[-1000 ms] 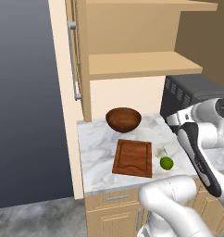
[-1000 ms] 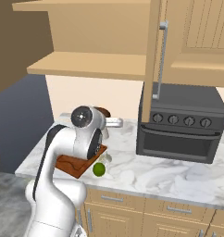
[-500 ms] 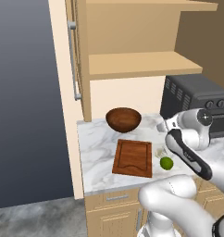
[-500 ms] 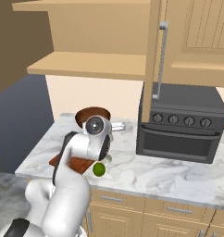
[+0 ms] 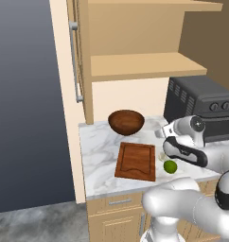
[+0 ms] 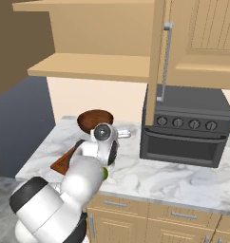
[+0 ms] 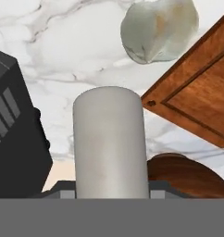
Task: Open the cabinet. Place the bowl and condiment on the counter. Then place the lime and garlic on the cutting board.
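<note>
The cabinet (image 5: 83, 56) stands open, its door (image 6: 159, 47) swung aside. My gripper (image 7: 110, 185) is shut on the condiment (image 7: 110, 146), a grey cylinder held low over the counter (image 5: 100, 146) between the bowl and the black oven. In the side views the condiment (image 6: 124, 134) is hidden behind the arm, and my gripper (image 5: 166, 132) is right of the bowl (image 5: 126, 121). The bowl (image 6: 94, 118) rests on the marble. The cutting board (image 5: 136, 160) lies bare in front of it. The lime (image 5: 170, 166) and the garlic (image 7: 159, 30) sit on the counter just off the board's right edge.
A black toaster oven (image 6: 186, 128) stands on the counter to the right, close to the hand. Bare wooden shelves (image 5: 145, 64) run above. The counter's left end (image 5: 83, 160) drops off beside the open door's grey handle (image 5: 74, 61).
The hand has shifted a little left and down with the condiment in its grip, and the arm's elbow has swung into view. Bowl, board, lime and garlic have stayed put.
</note>
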You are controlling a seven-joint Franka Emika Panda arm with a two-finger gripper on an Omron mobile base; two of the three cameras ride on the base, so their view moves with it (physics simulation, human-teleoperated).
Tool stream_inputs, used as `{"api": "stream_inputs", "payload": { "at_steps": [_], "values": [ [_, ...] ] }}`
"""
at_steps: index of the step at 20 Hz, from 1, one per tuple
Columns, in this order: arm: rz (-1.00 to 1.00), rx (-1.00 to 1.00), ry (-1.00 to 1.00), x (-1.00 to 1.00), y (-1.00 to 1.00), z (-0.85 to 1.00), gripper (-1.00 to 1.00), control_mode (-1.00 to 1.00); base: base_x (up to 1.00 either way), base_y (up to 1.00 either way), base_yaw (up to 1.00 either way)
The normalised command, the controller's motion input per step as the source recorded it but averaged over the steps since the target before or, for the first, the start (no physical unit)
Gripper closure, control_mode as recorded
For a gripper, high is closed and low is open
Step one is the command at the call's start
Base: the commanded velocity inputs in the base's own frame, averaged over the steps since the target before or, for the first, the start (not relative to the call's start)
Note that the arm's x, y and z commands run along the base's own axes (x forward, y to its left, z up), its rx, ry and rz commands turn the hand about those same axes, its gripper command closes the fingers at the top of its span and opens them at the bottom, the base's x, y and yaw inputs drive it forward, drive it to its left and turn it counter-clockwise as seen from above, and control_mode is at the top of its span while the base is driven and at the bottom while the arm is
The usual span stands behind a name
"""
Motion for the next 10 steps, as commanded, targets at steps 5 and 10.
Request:
{"api": "stream_inputs", "payload": {
  "at_steps": [5,10],
  "values": [
    [0.0,0.03,0.04,0.41,-0.35,-0.29,1.0,-1.0,0.0,0.0,0.0],
    [0.0,0.01,0.06,0.64,-0.2,-0.2,1.0,-1.0,0.0,0.0,0.0]
  ]
}}
